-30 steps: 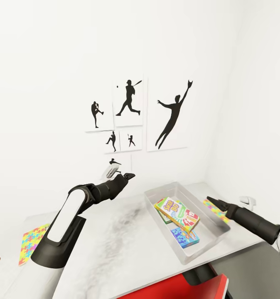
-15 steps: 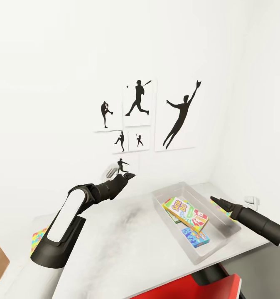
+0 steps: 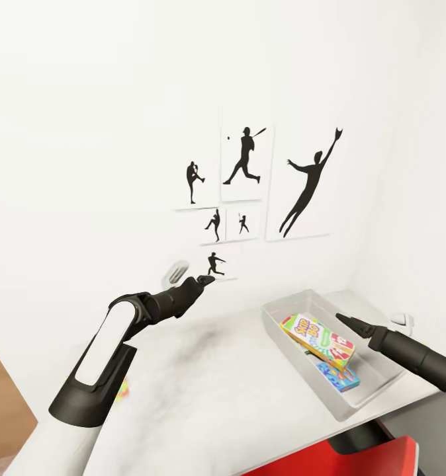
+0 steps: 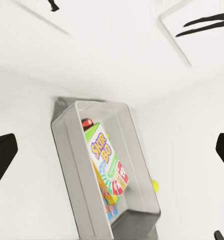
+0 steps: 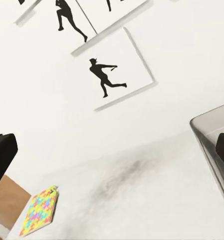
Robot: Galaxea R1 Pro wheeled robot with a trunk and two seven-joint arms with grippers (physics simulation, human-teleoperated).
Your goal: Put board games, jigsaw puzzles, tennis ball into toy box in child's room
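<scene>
A clear grey plastic toy box is seen at the right end of the white marbled table, near the room corner. Inside it a green-and-yellow "Skip-Bo" board game box lies tilted on top of a blue patterned game box. In the left wrist view the same toy box is looked into from above; the Skip-Bo box is shown leaning along its length, a red-edged item is glimpsed under its far end, and a small yellow-green tennis ball is seen outside the box, just beside its wall, possibly touching it.

The multicoloured jigsaw puzzle is shown flat at the table's far-left edge in the right wrist view; in the head view just a sliver of it is seen behind the left forearm.

The left gripper is held above the table, towards the wall of black baseball silhouette prints, with its fingers spread wide and nothing between them. The right gripper is poised at the toy box's right side, jaws wide and empty in its wrist view.
</scene>
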